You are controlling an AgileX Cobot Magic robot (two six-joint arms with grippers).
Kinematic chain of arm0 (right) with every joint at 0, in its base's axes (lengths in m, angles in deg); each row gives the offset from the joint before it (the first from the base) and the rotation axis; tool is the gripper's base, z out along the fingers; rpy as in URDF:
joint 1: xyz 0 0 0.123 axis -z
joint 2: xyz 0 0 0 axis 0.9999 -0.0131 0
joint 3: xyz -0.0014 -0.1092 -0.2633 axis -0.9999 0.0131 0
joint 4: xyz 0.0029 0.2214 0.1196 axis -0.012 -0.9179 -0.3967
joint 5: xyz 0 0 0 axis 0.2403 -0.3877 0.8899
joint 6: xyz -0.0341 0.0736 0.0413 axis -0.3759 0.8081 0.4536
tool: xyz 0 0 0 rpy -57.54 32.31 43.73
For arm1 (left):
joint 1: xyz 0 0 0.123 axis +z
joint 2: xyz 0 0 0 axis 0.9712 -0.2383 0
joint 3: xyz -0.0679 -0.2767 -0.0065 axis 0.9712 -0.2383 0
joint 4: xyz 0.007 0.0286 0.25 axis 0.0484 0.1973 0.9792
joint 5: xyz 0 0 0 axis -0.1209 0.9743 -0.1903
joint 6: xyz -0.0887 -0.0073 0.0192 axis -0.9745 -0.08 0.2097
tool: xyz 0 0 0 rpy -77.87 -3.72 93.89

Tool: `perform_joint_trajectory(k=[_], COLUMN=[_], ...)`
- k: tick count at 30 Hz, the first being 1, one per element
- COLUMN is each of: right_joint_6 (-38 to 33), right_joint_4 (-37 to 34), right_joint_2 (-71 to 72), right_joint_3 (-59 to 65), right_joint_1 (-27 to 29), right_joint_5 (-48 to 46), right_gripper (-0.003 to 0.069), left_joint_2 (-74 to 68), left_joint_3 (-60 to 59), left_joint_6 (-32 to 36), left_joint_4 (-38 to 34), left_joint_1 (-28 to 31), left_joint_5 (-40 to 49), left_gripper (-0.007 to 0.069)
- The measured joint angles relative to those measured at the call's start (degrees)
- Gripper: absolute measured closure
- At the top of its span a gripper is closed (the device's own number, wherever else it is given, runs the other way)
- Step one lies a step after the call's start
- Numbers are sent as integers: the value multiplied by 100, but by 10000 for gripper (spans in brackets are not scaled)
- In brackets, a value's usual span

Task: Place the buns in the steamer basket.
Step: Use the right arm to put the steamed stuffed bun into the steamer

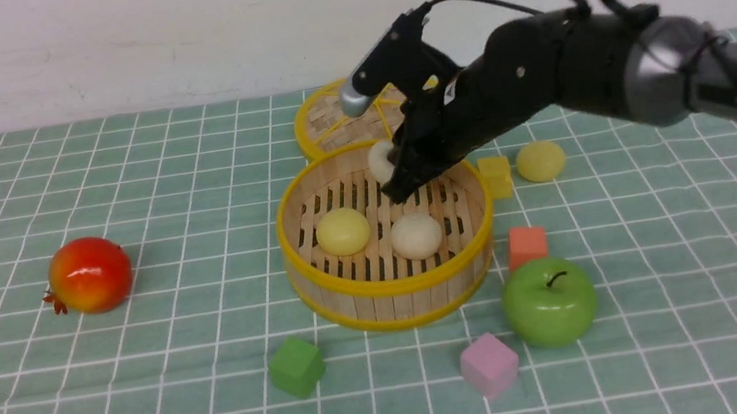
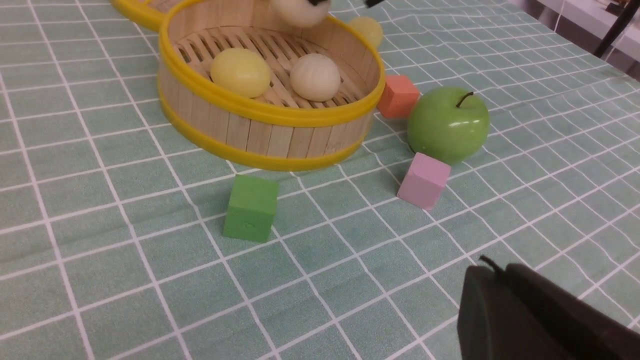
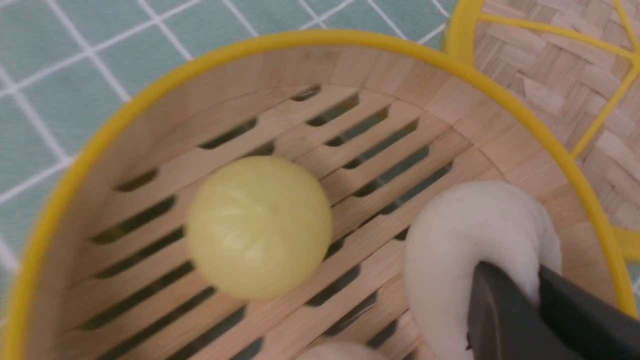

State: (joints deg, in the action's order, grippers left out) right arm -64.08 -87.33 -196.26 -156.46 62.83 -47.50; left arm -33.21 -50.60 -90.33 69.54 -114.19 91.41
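Two sit on the basket [image 1: 392, 290] floor, near its front: a yellow bun [image 1: 343, 231] and, just beside it, a white bun [image 1: 416, 235]. Over the basket's far side the right gripper [image 1: 398, 172] is clamped on a third bun [image 1: 379, 160], white, held off the slats close to the back wall. A fourth bun [image 1: 541, 161], yellow, lies on the cloth [image 1: 147, 386] right of the basket, past a yellow cube [image 1: 495, 175]. Well in front of the basket, to its left, the left gripper [image 2: 500, 282] hangs over the cloth; whether its jaws are parted I cannot tell.
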Motion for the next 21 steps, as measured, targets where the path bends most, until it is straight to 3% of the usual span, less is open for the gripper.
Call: perform_joint_trajectory(k=[10,14,19,21], right_joint_6=[0,0,202,284], right_joint_4=[776,782,782,788], right_joint_2=[-464,-516,-401,-292], right_joint_3=[-23,-23,-23,-23], right_joint_1=[0,0,0,0], right_joint_5=[437,466,123,10], right_gripper=[546,397,144,114], left_joint_2=[0,0,0,0], left_joint_3=[0,0,0,0], left_joint_6=[0,0,0,0], left_joint_4=[0,0,0,0], left_joint_1=[0,0,0,0], left_joint_5=[2,2,2,2], left_gripper=[594,593,586,585])
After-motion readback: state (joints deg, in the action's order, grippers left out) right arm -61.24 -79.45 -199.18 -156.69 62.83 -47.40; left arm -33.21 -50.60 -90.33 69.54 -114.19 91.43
